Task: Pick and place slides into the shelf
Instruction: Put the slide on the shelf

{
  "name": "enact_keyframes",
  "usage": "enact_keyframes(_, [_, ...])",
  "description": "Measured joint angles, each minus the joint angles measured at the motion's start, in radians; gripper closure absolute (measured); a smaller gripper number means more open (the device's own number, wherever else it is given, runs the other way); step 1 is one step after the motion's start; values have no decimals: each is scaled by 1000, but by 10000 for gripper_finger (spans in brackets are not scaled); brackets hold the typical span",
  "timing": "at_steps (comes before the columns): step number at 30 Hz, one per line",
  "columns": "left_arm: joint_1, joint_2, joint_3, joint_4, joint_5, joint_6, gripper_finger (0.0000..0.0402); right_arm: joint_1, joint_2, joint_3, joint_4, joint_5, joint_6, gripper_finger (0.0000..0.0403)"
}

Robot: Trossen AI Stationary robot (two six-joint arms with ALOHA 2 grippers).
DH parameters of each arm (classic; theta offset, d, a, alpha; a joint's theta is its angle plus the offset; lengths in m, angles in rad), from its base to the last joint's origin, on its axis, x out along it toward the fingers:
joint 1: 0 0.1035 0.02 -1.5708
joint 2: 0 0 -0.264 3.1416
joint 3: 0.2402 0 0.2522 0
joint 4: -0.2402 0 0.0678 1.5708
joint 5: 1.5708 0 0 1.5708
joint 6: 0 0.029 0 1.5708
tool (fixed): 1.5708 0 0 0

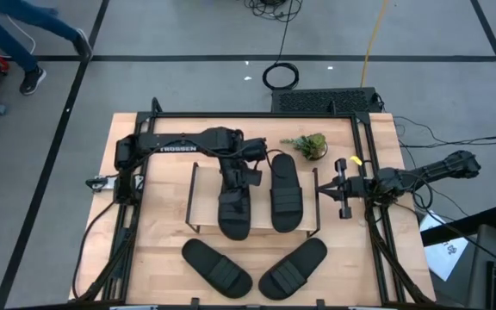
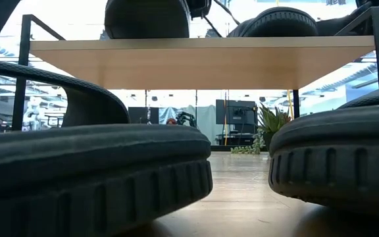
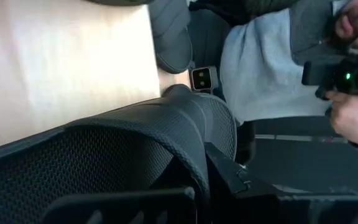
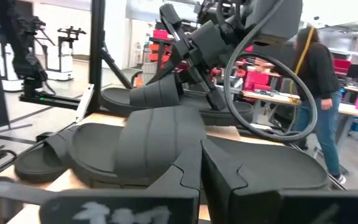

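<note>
The shelf (image 1: pixel 203 198) stands mid-table, and its top board (image 2: pixel 202 62) carries two black slides side by side. My left gripper (image 1: pixel 232 179) reaches in from the left and is shut on the left slide (image 1: pixel 233 215). The right slide (image 1: pixel 286 196) lies flat on the board, untouched. My right gripper (image 1: pixel 321 188) hovers at the shelf's right edge, fingers together (image 4: pixel 202 155), pointing at that slide with a small gap. Two more slides (image 1: pixel 218 267) (image 1: pixel 293 269) lie soles down on the table before the shelf. My left gripper holds the left slide at its strap (image 3: pixel 185 124), over the slide's near half, coming from above. One finger (image 3: pixel 229 174) lies on the strap's outer side; the other is hidden by the strap. The slide lies along the top board, its near end past the board's near edge.
A small green plant (image 1: pixel 306 145) stands behind the shelf's right end. The two table slides fill the low view (image 2: pixel 91 171) (image 2: pixel 337 164). A person (image 3: pixel 272 68) sits beyond the table's near edge, and another (image 4: pixel 319 93) stands in the room.
</note>
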Motion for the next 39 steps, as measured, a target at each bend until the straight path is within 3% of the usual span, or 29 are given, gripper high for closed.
enact_keyframes(14, [0,0,1,64,-56,41,397,0,0,0,0,-22,15,403])
enact_keyframes(25, [-5,-2,3,69,-165,40,382,0,0,0,0,-23,34,403])
enact_keyframes(33, [-6,-2,4,69,-202,32,380,0,0,0,3,-74,38,403])
enact_keyframes(39, [-5,-2,4,66,-213,30,333,0,0,0,7,-75,38,403])
